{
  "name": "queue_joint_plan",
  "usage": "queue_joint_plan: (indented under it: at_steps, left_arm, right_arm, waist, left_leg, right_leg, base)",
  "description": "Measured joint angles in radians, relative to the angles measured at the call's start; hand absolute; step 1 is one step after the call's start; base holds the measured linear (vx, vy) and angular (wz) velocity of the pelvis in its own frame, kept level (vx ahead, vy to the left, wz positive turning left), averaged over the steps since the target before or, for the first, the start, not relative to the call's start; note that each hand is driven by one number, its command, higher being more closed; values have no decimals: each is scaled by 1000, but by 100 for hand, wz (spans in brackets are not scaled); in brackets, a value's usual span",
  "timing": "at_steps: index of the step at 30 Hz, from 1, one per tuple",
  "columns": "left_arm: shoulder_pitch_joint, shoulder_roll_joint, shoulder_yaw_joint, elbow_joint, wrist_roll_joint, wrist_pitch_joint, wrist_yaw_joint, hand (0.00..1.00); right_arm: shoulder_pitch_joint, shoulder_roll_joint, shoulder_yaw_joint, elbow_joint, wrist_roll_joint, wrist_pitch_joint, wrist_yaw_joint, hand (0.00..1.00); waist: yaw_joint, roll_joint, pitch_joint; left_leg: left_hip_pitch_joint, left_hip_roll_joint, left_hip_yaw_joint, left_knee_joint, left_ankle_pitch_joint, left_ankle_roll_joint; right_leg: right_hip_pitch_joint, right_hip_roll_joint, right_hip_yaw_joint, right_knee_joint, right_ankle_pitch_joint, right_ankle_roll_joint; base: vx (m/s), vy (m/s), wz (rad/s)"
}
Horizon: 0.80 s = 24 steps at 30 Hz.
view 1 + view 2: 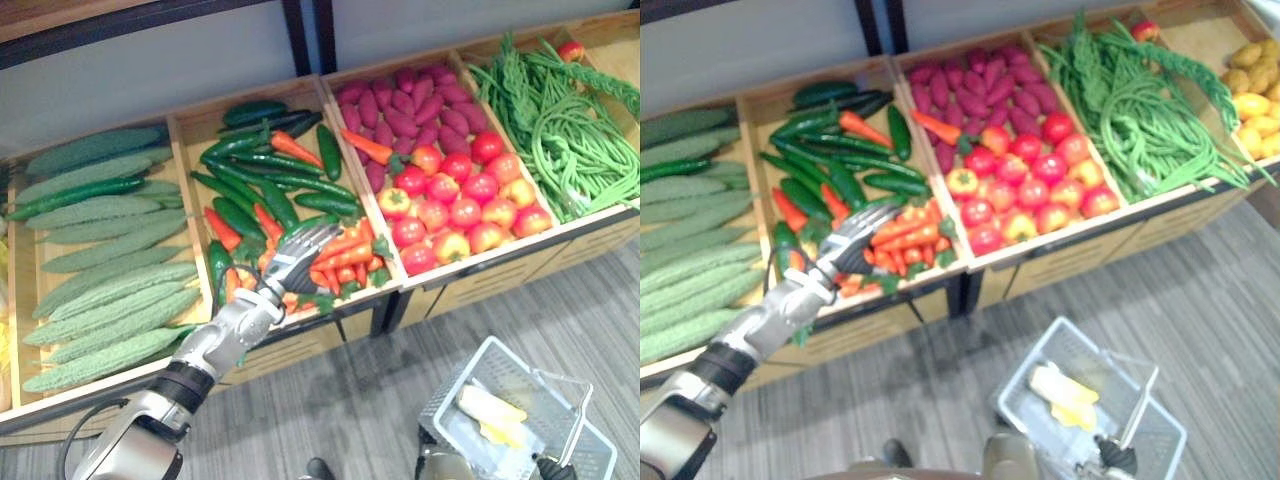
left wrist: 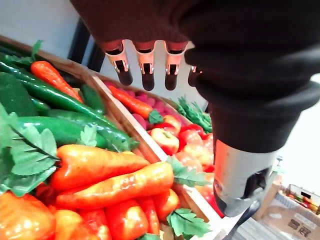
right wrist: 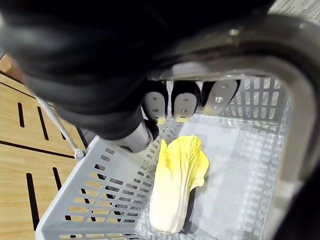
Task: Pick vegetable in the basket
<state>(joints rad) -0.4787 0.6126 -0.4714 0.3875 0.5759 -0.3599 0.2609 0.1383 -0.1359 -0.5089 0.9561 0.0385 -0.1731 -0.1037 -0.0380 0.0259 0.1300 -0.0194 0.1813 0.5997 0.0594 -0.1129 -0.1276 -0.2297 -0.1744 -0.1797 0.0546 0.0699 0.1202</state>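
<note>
Glossy orange-red peppers [image 2: 115, 187] with green stalks, your left robot hand [image 1: 290, 262] flat above them, fingers straight, your right robot hand [image 3: 182, 102] curled round the grey basket handle [image 3: 300, 125].

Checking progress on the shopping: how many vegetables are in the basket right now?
1. A pale yellow napa cabbage lies on the bottom of the grey plastic basket. The right hand covers part of it, so another could be hidden.

Wooden display crates [image 1: 480, 278] of vegetables [image 1: 270, 190]
</note>
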Motion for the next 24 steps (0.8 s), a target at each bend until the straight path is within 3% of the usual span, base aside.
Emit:
queue_joint_plan:
  at_steps: [3, 24]
  left_arm:
    - [-50, -3, -6, 5, 25, 14, 1, 0]
    - [-187, -106, 48, 141, 38, 135, 4, 0]
  right_arm:
    - [0, 0, 7, -10, 0, 0, -1, 100]
    - [-16, 16, 7, -45, 1, 9, -19, 100]
  waist:
    - [13, -10, 8]
    - [14, -30, 64]
  left_leg:
    - [-32, 3, 3, 15, 0, 0]
    - [-65, 15, 35, 51, 0, 0]
  right_leg:
    - [-33, -3, 4, 14, 0, 0]
    - [-83, -3, 28, 35, 3, -3]
  base:
    - [-63, -36, 3]
    - [-28, -16, -2]
